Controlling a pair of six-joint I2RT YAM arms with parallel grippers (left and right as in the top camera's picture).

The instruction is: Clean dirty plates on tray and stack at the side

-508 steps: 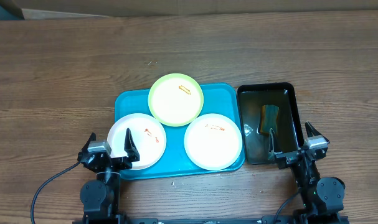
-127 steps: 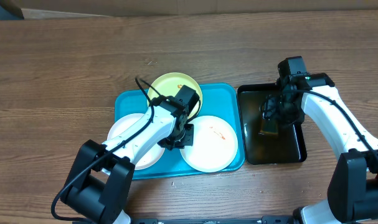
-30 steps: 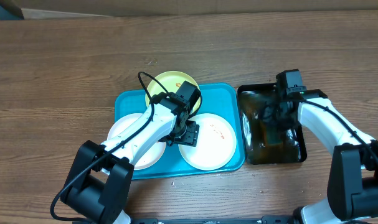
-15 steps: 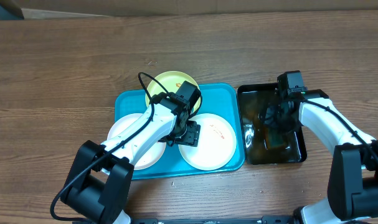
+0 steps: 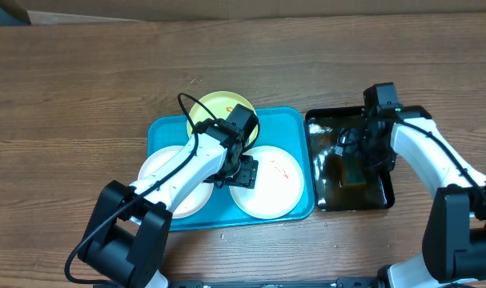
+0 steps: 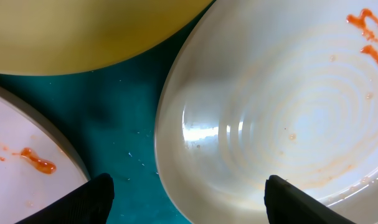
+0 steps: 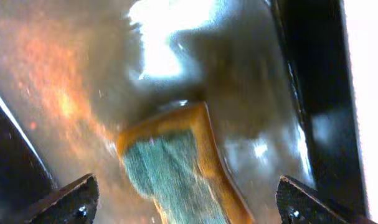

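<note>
Right hand spread over sponge in water-filled black tray.

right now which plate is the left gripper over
The right-hand white plate, beside the black tray: the open left gripper hangs over its left rim.

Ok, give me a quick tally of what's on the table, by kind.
White plates: 2
Yellow-green plate: 1
Teal tray: 1
Black tray: 1
Sponge: 1
Total: 6
</note>
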